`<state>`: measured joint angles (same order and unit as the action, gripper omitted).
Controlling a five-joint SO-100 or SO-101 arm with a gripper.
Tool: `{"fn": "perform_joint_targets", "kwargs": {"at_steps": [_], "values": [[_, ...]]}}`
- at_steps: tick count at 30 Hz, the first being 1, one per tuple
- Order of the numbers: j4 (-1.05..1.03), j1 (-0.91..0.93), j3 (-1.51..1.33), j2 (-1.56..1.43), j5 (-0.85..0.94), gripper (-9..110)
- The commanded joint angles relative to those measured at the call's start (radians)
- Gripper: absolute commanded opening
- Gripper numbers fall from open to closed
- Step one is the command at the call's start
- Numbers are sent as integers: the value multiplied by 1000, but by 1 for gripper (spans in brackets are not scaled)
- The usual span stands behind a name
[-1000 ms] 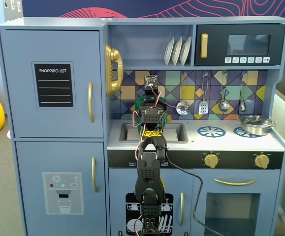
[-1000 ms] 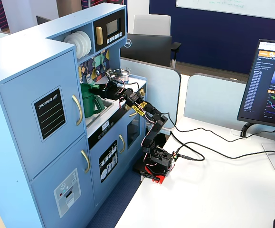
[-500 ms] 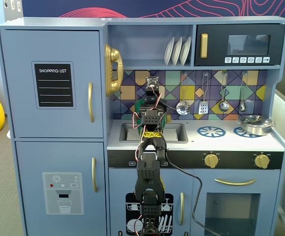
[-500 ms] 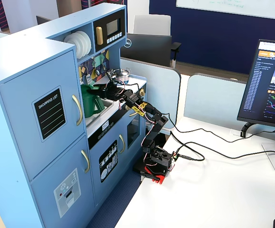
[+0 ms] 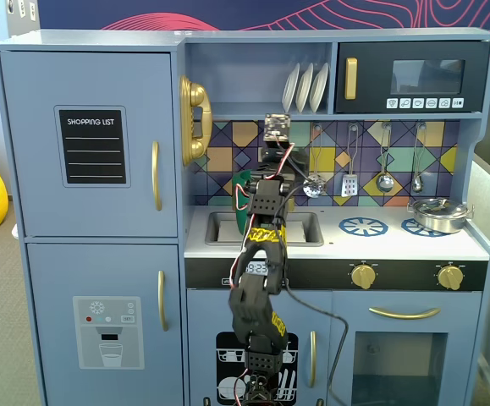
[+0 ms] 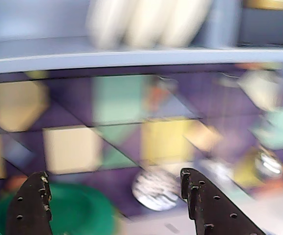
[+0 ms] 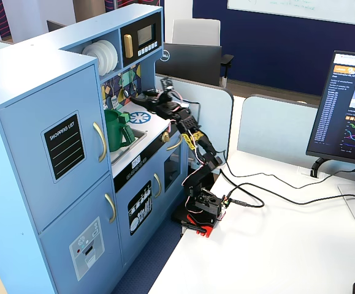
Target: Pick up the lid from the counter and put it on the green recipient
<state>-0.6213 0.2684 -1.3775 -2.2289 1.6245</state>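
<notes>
Gripper (image 6: 114, 188) is seen spread wide, nothing held; green recipient (image 6: 77, 213) is blurred, low-left behind its left finger in wrist view. Recipient (image 7: 117, 128), dark green w/ flared rim, is stood in the sink (image 7: 130, 143), at its back-left.

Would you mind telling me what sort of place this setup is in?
Probably an office: a toy kitchen stands against a white desk with a monitor and partition panels; the arm is mounted on the desk.
</notes>
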Motion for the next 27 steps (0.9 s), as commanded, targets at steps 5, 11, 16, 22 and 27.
{"fn": "perform_joint_targets", "kwargs": {"at_steps": [5, 11, 16, 22, 27], "values": [[-353, 75, -307, -382, -72, 20], [-566, -86, -719, -673, 11, 9], [-661, -156, -1104, -899, 51, 0], [-719, -259, -1404, -948, -95, 0], [-746, -342, -1583, -936, -146, 0]]}}
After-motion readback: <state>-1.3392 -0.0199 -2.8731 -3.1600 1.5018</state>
